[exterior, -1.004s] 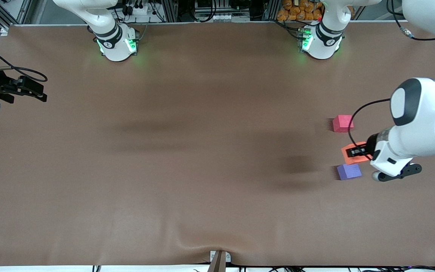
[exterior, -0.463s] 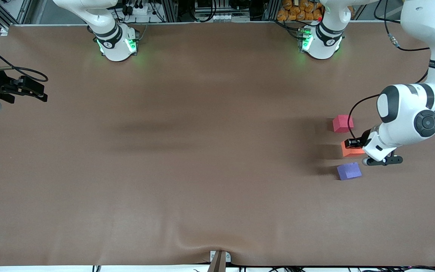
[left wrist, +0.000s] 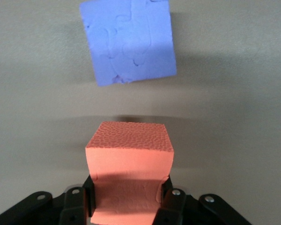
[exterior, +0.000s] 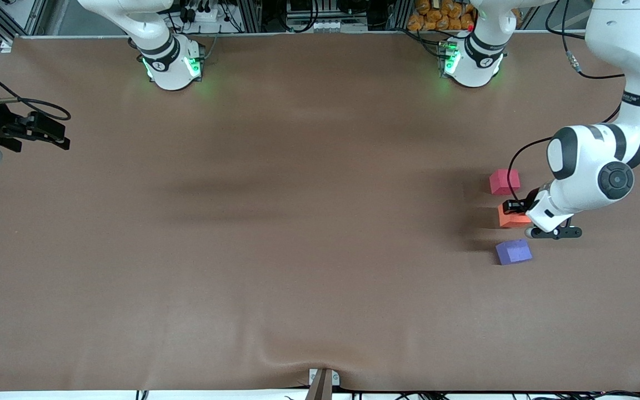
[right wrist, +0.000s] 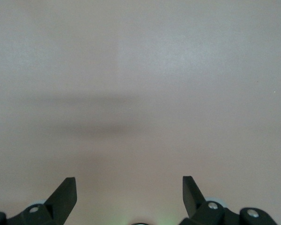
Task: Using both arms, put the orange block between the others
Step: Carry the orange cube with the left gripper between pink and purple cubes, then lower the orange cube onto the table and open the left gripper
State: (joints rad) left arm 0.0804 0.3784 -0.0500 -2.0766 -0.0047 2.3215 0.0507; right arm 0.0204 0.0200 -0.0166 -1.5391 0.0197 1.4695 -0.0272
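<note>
Orange block (left wrist: 129, 176) pinched in left claw (left wrist: 126, 199).

No legible text anywhere.

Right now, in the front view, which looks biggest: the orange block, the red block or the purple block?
1. Purple block, slightly largest, though it lies nearest the camera.
2. Red block.
Orange block: unsure, the left gripper hides part.
</note>
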